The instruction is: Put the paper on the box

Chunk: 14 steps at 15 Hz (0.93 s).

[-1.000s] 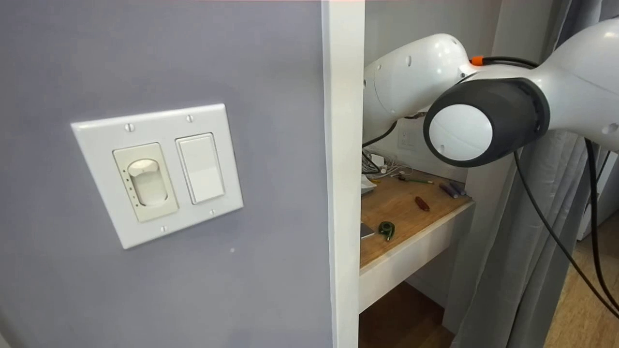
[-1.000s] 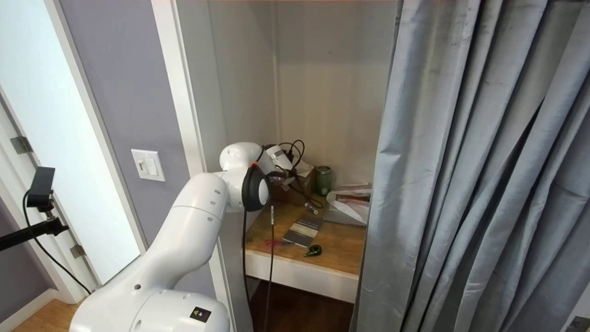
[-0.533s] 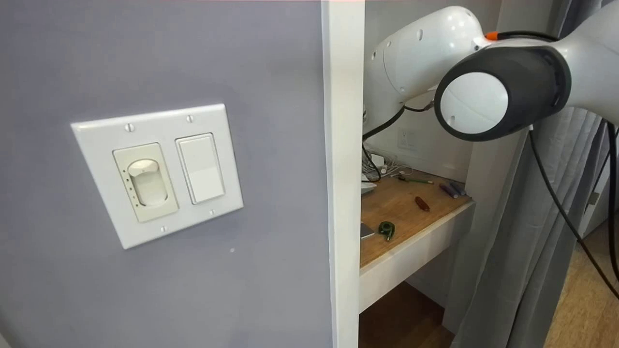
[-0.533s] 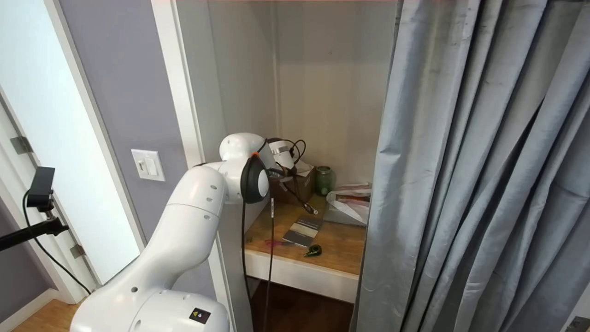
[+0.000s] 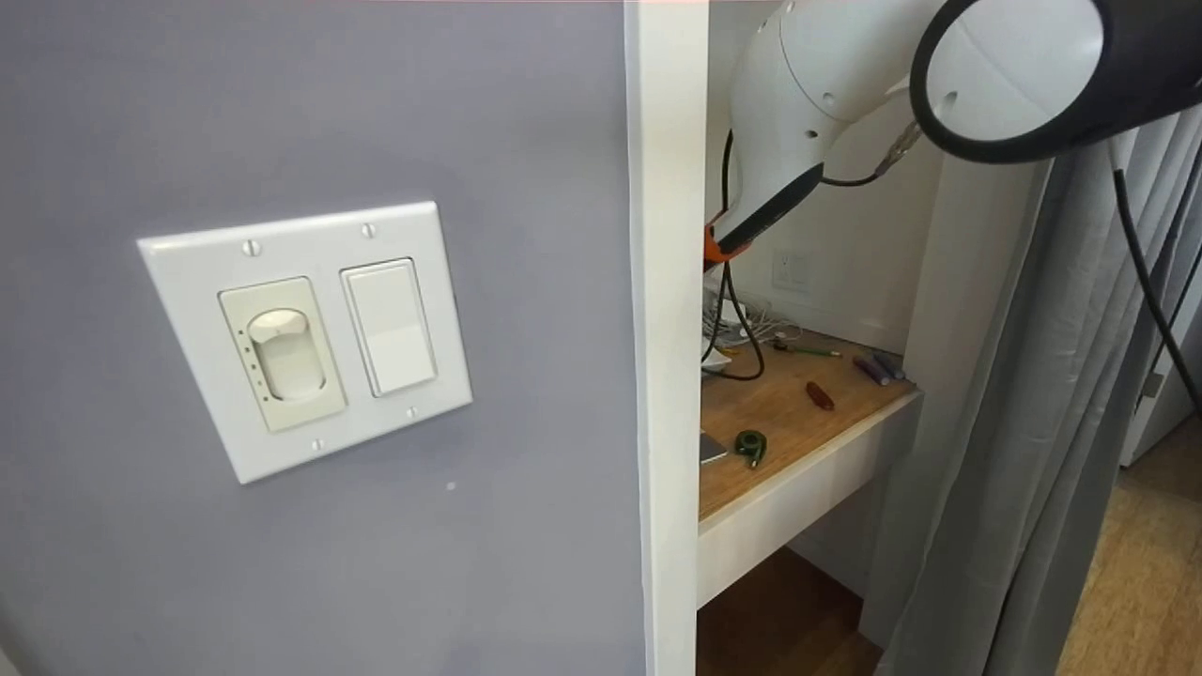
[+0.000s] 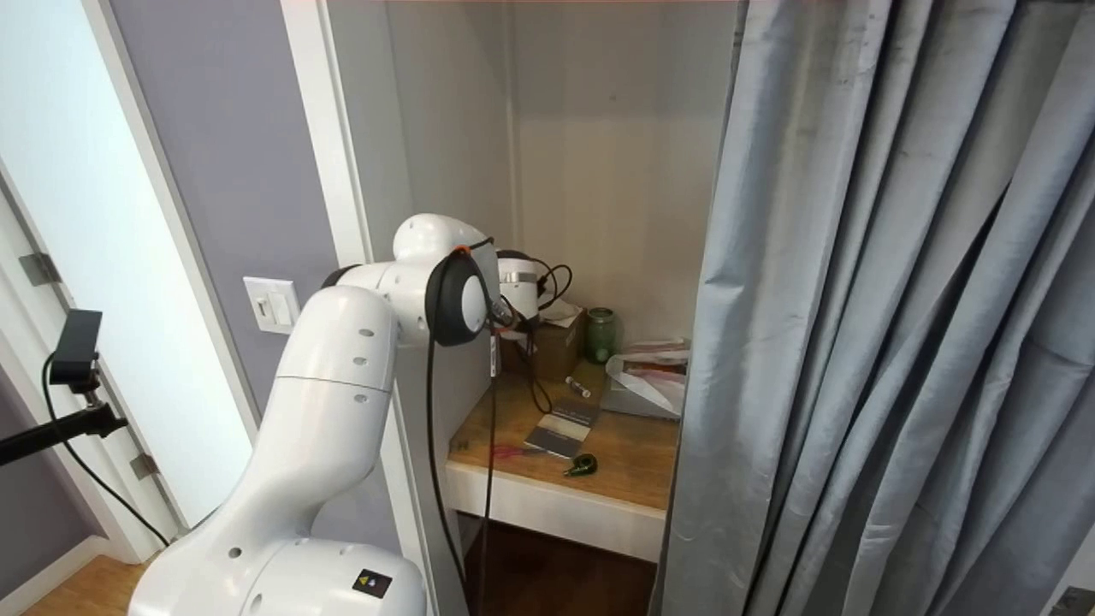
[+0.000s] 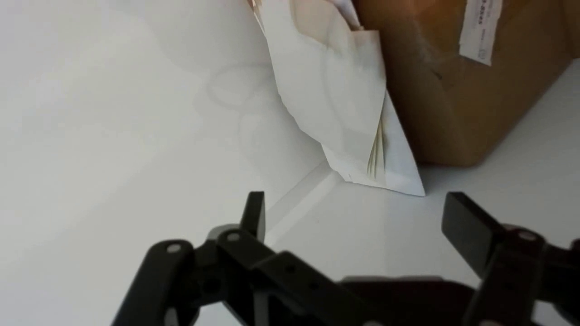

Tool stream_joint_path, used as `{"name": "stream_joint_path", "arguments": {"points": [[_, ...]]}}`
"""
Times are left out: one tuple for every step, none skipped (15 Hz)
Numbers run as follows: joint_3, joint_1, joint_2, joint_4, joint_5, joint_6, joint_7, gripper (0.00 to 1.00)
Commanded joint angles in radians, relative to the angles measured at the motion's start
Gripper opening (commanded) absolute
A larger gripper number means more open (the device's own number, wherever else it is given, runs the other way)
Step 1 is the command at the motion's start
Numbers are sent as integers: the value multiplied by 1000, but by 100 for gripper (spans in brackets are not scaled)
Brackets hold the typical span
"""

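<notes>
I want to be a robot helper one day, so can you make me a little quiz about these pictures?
1. True or false: in the wrist view, the end effector is open.
2. In an exterior view, what colour is the jar beside the box? A: red. B: green. C: yellow.
3. How many screws show on the light switch plate?

Key:
1. True: its fingers stand apart, and the paper is not between them.
2. B.
3. Four.

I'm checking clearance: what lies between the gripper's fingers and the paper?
Nothing visible: in the wrist view, only pale wall shows between the open gripper and the paper. Depth is unclear.
</notes>
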Motion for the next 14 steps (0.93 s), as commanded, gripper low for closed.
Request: {"name": "stream_joint_path", "arguments": {"points": [[17,4,-160,-221,147,-59,-76,100],[20,5,-190,-256,174,-89,-92,100],[28,3,-218,-290,207,-117,-120,100],[21,15,-249,-323,218,-185,-147,100],[29,14,-278,-355,246,-224,-181,100],[38,12,-309,-395,280,-276,-229,100],[46,8,-331,-416,310,-312,-259,100],[57,3,-357,-452,352,-359,-304,100],[68,-6,-379,-481,394,-385,-344,100],[73,-11,-407,-515,433,-417,-363,100],[77,-18,-432,-552,477,-444,-381,100],[78,-23,-454,-581,515,-471,-394,100],[80,-32,-479,-617,556,-479,-405,100],[80,-40,-498,-646,595,-485,-415,100]]}}
